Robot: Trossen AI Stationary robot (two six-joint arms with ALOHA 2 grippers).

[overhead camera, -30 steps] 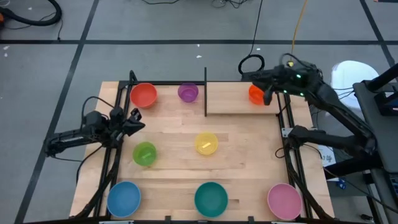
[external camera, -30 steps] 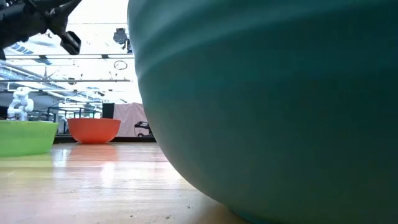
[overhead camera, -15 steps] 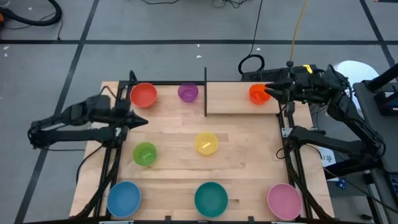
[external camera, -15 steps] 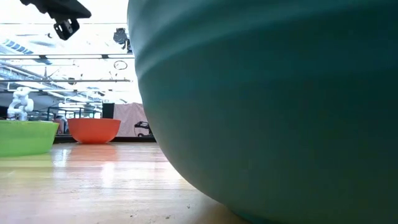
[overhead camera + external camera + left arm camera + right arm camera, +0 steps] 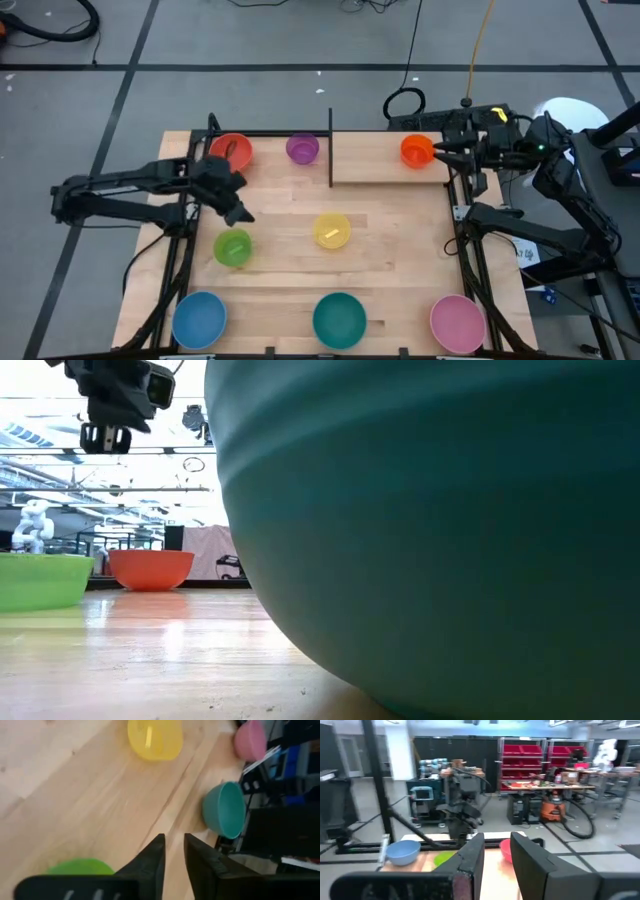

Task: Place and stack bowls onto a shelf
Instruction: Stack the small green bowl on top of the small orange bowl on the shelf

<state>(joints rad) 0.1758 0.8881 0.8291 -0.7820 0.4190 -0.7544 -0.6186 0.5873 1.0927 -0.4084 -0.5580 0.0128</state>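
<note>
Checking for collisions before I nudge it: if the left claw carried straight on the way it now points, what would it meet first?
Probably bare tabletop. The left claw points between the yellow bowl and the teal bowl, with the green bowl beside it; depth is unclear.

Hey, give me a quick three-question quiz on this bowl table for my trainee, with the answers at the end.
1. Which bowl sits on the shelf? A purple, B orange, C yellow.
2. True or false: the teal bowl is stacked inside the blue bowl.
3. Which arm's gripper hangs nearest the green bowl?

Key
1. B: the orange bowl is on the board, beside the right gripper.
2. False: the teal bowl and the blue bowl sit apart on the table's near edge.
3. The left gripper, just above it in the high view.
</note>
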